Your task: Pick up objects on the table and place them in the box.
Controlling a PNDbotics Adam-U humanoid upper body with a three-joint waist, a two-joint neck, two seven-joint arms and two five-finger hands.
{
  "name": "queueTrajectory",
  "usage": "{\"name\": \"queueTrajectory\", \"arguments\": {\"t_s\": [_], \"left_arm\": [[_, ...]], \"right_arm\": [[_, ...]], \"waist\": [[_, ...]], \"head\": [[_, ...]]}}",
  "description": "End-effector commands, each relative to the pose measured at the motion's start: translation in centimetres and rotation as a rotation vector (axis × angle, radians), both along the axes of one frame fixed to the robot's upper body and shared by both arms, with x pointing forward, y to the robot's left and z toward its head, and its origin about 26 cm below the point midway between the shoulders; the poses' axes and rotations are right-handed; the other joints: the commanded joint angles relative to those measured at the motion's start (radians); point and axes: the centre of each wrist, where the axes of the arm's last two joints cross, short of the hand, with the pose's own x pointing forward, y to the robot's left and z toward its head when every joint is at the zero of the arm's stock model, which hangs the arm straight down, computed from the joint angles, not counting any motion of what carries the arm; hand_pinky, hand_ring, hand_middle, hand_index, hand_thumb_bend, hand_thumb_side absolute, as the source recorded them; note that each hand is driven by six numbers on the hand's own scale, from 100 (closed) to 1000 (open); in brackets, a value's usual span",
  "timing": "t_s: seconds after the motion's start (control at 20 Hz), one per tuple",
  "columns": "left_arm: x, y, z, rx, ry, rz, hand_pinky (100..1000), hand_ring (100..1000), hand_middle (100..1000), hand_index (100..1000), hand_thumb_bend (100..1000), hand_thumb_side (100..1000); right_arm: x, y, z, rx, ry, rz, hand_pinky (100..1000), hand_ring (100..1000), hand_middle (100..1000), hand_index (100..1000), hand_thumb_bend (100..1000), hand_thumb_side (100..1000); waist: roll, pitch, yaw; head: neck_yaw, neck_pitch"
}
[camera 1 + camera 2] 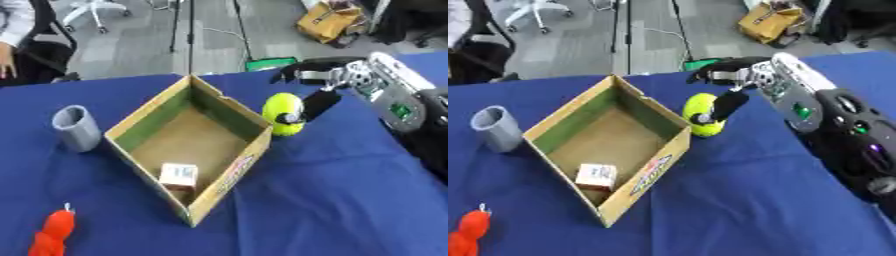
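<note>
A blue-covered worktop [332, 190] carries an open cardboard box [194, 197] set askew, one corner pointing toward the robot. Inside it, near that close corner, lies a small white-and-tan carton [178, 176] on the box floor. Just outside the box's right wall stands a yellow-green rounded object [282, 111] with the robot's dark-and-white fingertip in front of its lower part; it sits on the cloth very near the wall, though whether it touches the cardboard cannot be told. The robot's right hand [730, 102] comes in from the upper right on a silver-and-black arm [798, 95] — its dark fingers [719, 67] arch over the far side of the yellow-green object while the thumb lies down across the object's right face, and the hand is open, not yet curled around it. The object's base appears to rest on the cloth. To the left of the box, very close to its left corner, a grey cylindrical cup [77, 128] stands upright with its open mouth up. At the lower left corner of the worktop lies an orange-red lumpy object [52, 235] with a thin pale tip at its upper end — partly cut off by the picture's edge. The left hand shows in neither view.
</note>
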Motion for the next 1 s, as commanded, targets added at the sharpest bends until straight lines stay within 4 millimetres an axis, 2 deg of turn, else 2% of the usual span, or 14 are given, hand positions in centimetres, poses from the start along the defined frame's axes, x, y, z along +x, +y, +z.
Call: {"name": "queueTrajectory", "arguments": {"t_s": [0.05, 1.0], "left_arm": [[-0.2, 0.0, 0.9, 0.009, -0.027, -0.002, 903, 884, 865, 843, 100, 1000], [-0.2, -0.1, 0.9, -0.004, -0.026, -0.006, 903, 881, 858, 835, 100, 1000]], "right_arm": [[0.3, -0.4, 0.6, -0.038, -0.028, -0.009, 906, 954, 968, 1000, 465, 468], [2.3, -1.6, -1.2, -0.107, -0.032, -0.054, 900, 948, 963, 1000, 471, 462]], "waist": [[-0.001, -0.012, 0.003], [0.005, 0.0, 0.009]], "head": [[-0.004, -0.011], [-0.027, -0.025]]}}
